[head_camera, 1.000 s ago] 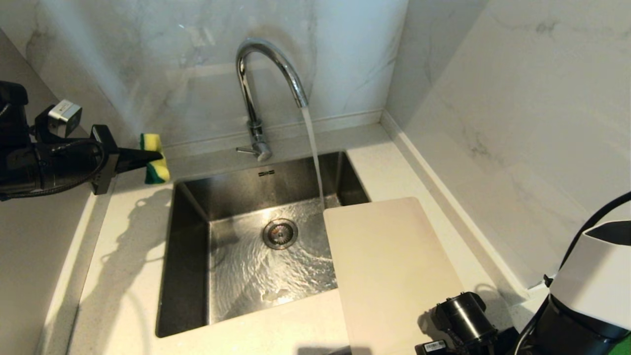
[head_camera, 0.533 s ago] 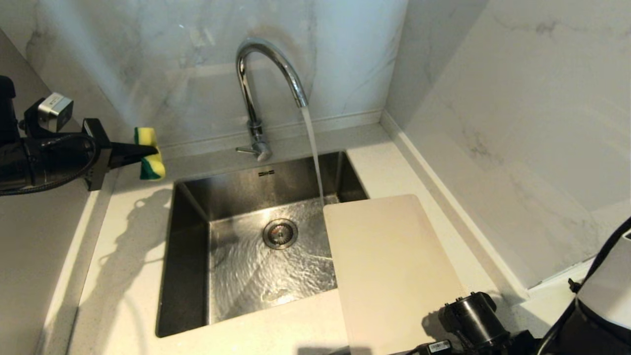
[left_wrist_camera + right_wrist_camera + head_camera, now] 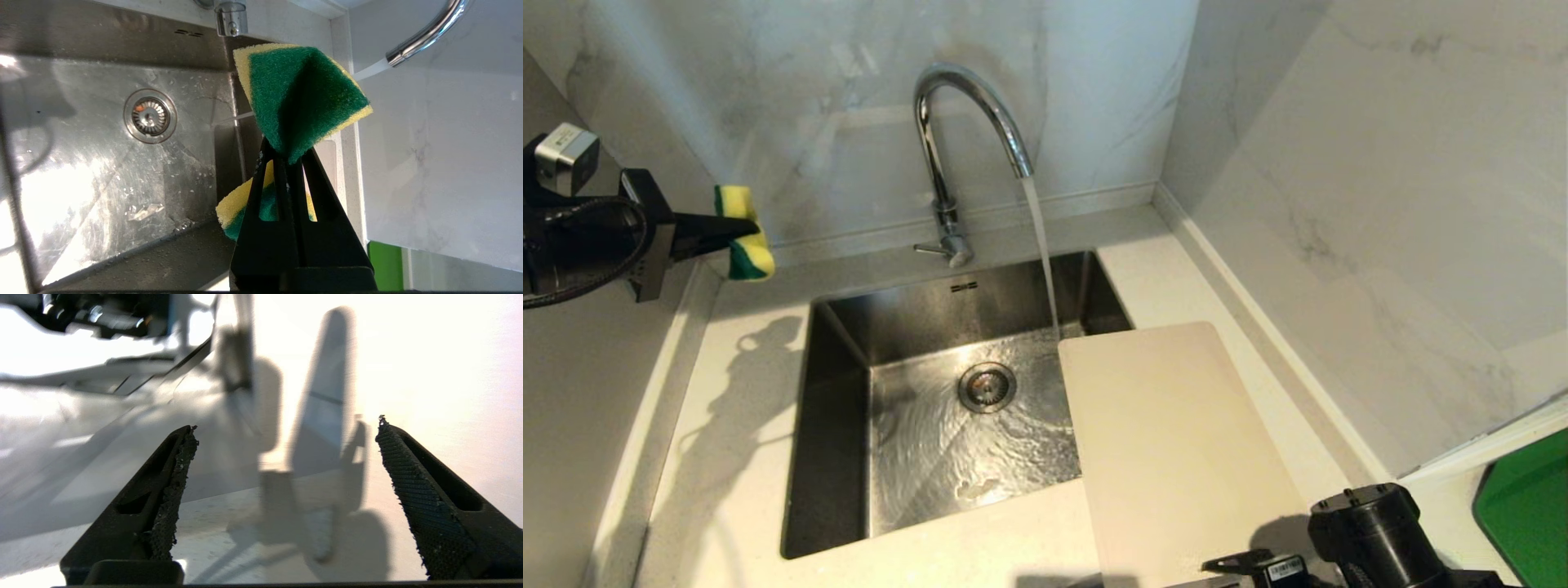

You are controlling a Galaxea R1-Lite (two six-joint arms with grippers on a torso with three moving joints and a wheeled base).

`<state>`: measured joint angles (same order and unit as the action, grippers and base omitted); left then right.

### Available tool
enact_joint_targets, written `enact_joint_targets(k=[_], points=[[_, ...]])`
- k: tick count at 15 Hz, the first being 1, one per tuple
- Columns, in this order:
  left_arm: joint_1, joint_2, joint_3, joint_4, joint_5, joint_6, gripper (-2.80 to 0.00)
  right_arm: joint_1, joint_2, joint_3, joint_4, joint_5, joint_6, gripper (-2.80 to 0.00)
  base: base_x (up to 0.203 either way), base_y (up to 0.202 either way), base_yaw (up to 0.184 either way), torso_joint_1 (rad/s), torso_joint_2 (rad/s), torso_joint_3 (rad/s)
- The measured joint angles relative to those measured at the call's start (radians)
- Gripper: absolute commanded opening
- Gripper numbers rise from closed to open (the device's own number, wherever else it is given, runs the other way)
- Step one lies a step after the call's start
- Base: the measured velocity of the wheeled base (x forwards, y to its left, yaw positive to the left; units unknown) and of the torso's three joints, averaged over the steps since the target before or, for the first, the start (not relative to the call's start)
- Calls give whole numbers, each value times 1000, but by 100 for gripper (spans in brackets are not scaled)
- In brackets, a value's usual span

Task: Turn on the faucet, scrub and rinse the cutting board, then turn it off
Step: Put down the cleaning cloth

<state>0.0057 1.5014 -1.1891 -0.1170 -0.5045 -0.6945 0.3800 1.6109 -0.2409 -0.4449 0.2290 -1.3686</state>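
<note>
The left gripper (image 3: 737, 234) is pinching a yellow-and-green sponge (image 3: 742, 233), hovering above the surface (image 3: 731, 425) to the left of the sink (image 3: 837, 408); the right gripper (image 3: 286, 457) is standing wide with nothing between its fingers (image 3: 416, 490); the faucet (image 3: 956, 131) is pouring water into the sink; the cutting board (image 3: 1176, 441) is lying flat at the sink's right edge, one side overhanging the basin.

Open sink (image 3: 849, 457) left of cutting board (image 3: 1176, 441)
</note>
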Motion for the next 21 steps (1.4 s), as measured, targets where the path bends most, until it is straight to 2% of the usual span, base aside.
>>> enact_joint_targets(k=[4,9,12,16,17,19,21], points=[[0,-49,-4,49,8,3,-280,0,-114,-49,-11,24,111,0,0,0,0,0,0,0],[0,-75,-8,83,49,33,-280,-1,-273,-107,-11,23,311,0,0,0,0,0,0,0],[-2,-79,-9,105,57,33,-280,-1,-346,-133,-11,21,472,0,0,0,0,0,0,0],[-3,-88,-11,121,73,46,-280,-9,-414,-184,-13,4,738,0,0,0,0,0,0,0],[-3,-92,-11,128,76,58,-280,-13,-433,-201,-14,-1,828,-280,0,0,0,0,0,0],[-3,-96,-9,133,84,65,-280,-18,-468,-217,-13,-3,946,-280,0,0,0,0,0,0],[-3,-96,-8,137,85,77,-280,-21,-498,-222,-13,-5,1010,-280,0,0,0,0,0,0]])
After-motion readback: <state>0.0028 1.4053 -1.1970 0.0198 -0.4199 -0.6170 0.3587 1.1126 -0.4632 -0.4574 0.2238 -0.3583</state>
